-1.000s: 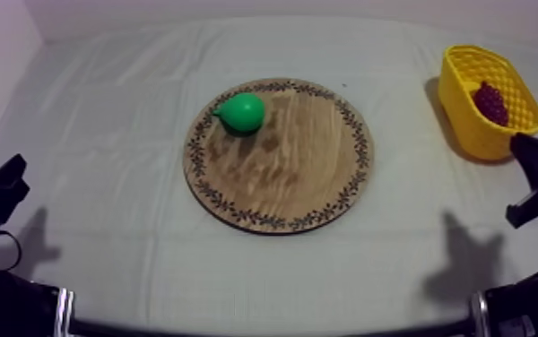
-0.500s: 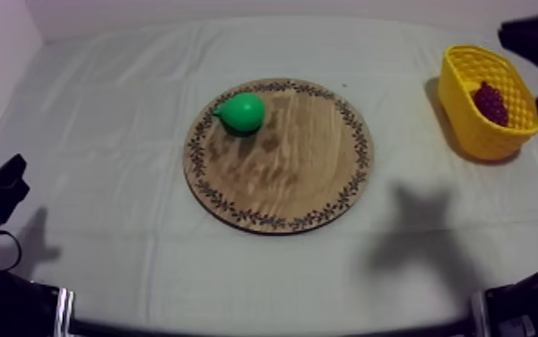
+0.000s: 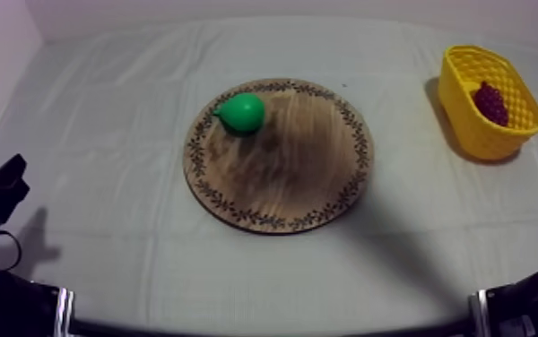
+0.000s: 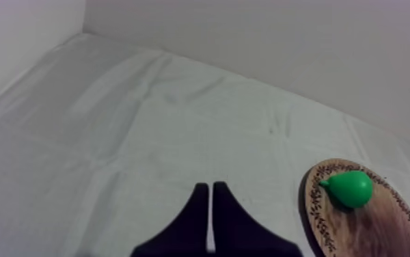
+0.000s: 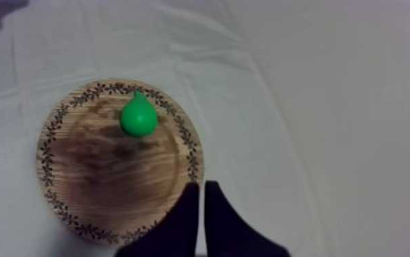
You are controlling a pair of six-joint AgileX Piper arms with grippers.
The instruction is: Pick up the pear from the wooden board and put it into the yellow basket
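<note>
A green pear (image 3: 242, 111) lies on the far left part of the round wooden board (image 3: 299, 170), stem to the left. The yellow basket (image 3: 466, 134) stands at the far right with a bunch of grapes (image 3: 490, 101) in it. My right gripper (image 5: 201, 186) hangs high over the board's (image 5: 112, 178) edge, shut on nothing, with the pear (image 5: 139, 117) well ahead of its tips. My left gripper (image 4: 210, 186) is shut on nothing and rests low at the table's left (image 3: 11, 172). From there the pear (image 4: 349, 188) lies far off on the board (image 4: 375, 232).
Bare grey-white cloth surrounds the board on all sides. A soft shadow falls across the board's middle. The pale wall runs along the table's far and left edges.
The right gripper went from the basket's near side up and left to over the board's edge. Its shadow has slid left onto the board. The left arm, pear and basket have not moved.
</note>
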